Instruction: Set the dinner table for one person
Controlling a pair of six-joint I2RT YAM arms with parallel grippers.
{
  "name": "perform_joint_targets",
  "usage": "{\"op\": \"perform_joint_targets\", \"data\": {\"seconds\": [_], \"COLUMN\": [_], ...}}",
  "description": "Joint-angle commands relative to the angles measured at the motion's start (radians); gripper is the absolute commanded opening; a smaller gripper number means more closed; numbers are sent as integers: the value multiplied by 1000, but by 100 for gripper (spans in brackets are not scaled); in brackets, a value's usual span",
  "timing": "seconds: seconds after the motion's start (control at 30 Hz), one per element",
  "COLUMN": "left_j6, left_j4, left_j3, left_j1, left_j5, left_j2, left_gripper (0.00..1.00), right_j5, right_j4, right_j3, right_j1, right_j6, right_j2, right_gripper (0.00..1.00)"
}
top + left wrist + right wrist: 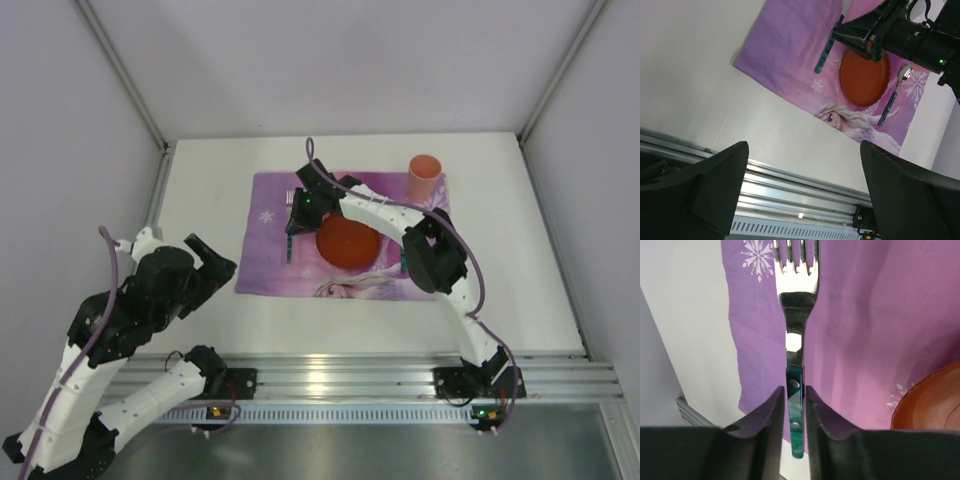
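Observation:
The white dinner table [205, 190] carries a purple princess placemat [268, 212]. On the mat stand an orange plate [347, 241] and, at its far right corner, an orange cup [425, 178]. A fork [796, 305] with a teal handle is held just above the mat, left of the plate, tines pointing away from the arm bases. My right gripper [795, 390] is closed narrowly around the fork's handle, low at the mat. The fork also shows in the left wrist view [823, 56]. A teal-handled spoon [892, 97] lies right of the plate. My left gripper [804, 147] is open and empty above the table's near left.
The aluminium rail [340, 375] runs along the table's near edge. Grey walls and frame posts [125, 80] close in the back and sides. The right arm [430, 250] reaches over the mat's right half and hides part of it.

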Motion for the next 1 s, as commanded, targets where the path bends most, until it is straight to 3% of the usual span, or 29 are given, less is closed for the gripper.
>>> {"op": "perform_joint_targets", "data": {"seconds": [0.0,0.17,0.3,0.43,0.5,0.57,0.6,0.7,0.83,0.97], "left_j6": [-17,22,67,131,173,208,217,263,321,395], "left_j4": [-112,-79,-50,6,56,122,145,245,346,455], "left_j3": [33,44,79,119,122,119,110,78,27,-4], "left_j1": [0,-1,0,0,0,-1,0,0,0,-1], "left_j5": [12,21,6,-9,-6,12,18,59,70,28], "left_j2": [10,56,113,179,214,240,265,311,354,385], "left_gripper": [98,98,98,98,98,98,98,98,98,98], "right_j5": [7,-22,-28,-10,21,85,161,335,499,480], "right_j4": [51,50,34,7,-2,-24,-30,-19,-12,-74], "right_j3": [-4,25,46,23,-38,-125,-165,-372,-767,-1015], "right_j1": [0,0,-2,-12,-26,-29,-28,-29,-32,-32], "right_j6": [9,-31,-55,-149,-195,-294,-333,-457,-462,-378], "right_j2": [6,13,-56,-274,-434,-555,-687,-953,-1249,-1511], "right_gripper": [27,40,43,49,60,72,82,99,100,100]}}
